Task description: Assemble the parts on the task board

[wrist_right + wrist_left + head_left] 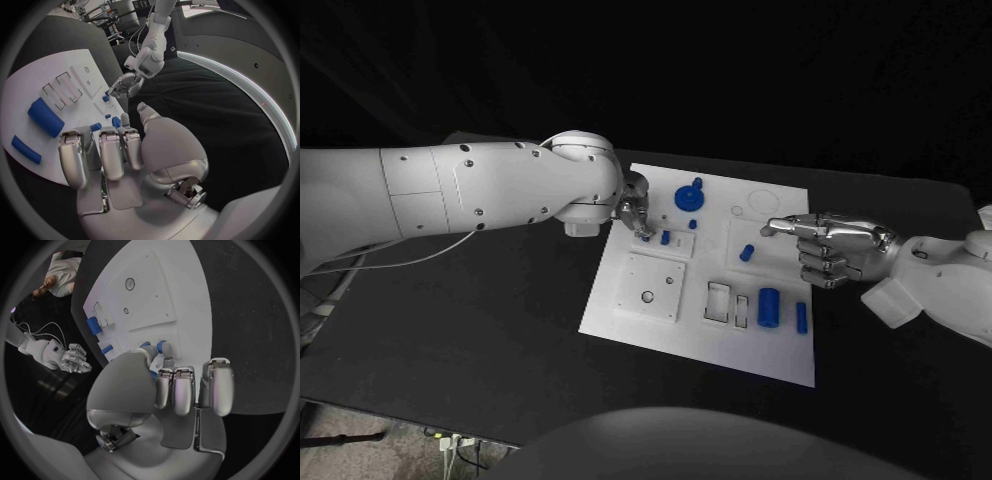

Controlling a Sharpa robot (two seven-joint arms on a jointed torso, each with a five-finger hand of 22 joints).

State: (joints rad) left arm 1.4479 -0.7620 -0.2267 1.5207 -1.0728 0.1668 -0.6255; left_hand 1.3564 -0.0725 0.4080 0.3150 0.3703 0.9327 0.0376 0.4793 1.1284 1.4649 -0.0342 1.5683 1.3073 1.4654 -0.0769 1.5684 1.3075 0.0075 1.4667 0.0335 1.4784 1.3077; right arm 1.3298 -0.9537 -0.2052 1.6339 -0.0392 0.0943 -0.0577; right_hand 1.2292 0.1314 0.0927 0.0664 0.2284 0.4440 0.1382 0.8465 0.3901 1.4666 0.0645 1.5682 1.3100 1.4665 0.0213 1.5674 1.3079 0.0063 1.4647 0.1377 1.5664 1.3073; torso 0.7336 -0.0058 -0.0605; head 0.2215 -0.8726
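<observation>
- Because the work is shared by two arms, the task board (646, 300) is laid flat in the middle of the black table (459, 330), within reach of both; its recesses are turned upward so that parts can be dropped in from above.
- The left hand (633, 208) is brought down over the board's far left corner, fingers pointing at the surface. In the left wrist view its fingertips (164, 351) are seen closed about a small blue peg (160, 346), which appears to be pinched there (probably so that it can be steered upright into a hole, though the seat itself is hidden by the fingers).
- The right hand (831, 247) is held well above the board's right side with its fingers curled in. Nothing is seen inside the curl, so it is judged empty and waiting, kept near the loose parts it may be asked to fetch.
- The round blue knob (689, 196) is stood near the far edge, beside the left hand.
- The large blue cylinder (769, 302) is laid on its side toward the near right, next to the rectangular slots (718, 304); it is judged not yet seated.
- The slim blue bar (800, 317) is laid just beside the cylinder, nearer the right edge.
- A short blue peg (747, 252) is stood between the two hands.
</observation>
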